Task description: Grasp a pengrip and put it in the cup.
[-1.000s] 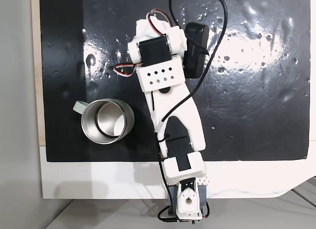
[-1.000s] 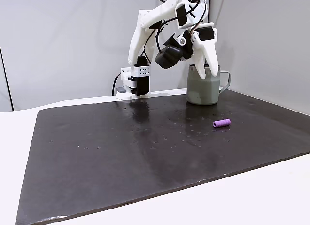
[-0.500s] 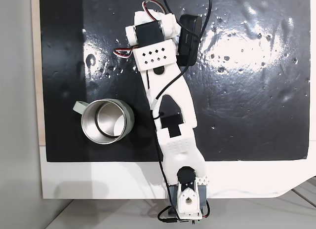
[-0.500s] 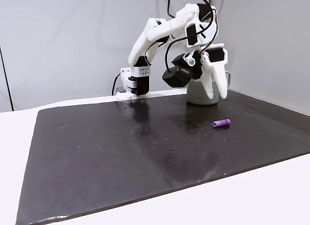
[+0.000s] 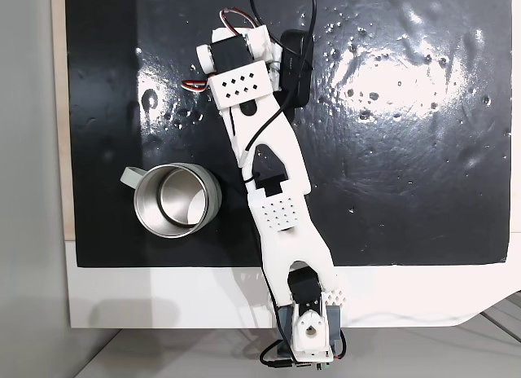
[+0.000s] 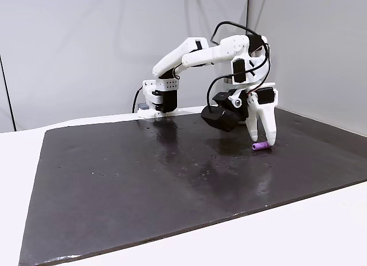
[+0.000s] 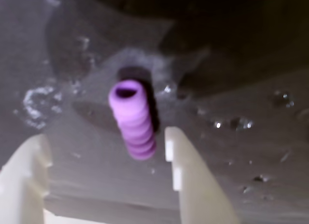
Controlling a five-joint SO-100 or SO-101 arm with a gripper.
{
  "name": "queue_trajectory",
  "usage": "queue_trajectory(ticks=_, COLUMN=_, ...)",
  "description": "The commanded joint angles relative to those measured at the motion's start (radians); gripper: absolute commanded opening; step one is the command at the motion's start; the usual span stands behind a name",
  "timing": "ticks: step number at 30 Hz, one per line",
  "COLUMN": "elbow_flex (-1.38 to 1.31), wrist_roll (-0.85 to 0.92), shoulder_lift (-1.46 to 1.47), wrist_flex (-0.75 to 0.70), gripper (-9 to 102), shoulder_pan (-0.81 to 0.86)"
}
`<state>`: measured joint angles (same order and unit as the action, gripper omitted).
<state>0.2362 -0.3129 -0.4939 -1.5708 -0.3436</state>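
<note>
The pengrip, a small purple ribbed cylinder, lies on the black mat. In the wrist view the pengrip lies lengthways between my two pale fingers, nearer the right finger, with nothing touching it. My gripper is open and points straight down, its tips just above the mat on either side of the pengrip. In the wrist view the gripper has a wide gap. The cup, a steel mug with a side handle, stands upright and empty left of my arm.
The black mat is glossy with small bumps and spreads out to the right of the arm. White table borders it near the arm's base. A grey wall stands behind the table.
The arm has stretched out away from its base and come down. The gripper went from hanging high near the cup to straddling the pengrip just above the mat.
</note>
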Motion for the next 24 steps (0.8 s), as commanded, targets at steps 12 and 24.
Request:
queue_trajectory(ticks=12, elbow_flex=-0.141, wrist_roll=-0.005, shoulder_lift=0.104, wrist_flex=0.006, gripper=16, shoulder_pan=-0.017)
queue_trajectory(ticks=24, elbow_flex=-0.132, wrist_roll=-0.005, shoulder_lift=0.074, wrist_flex=-0.009, gripper=0, shoulder_pan=-0.017)
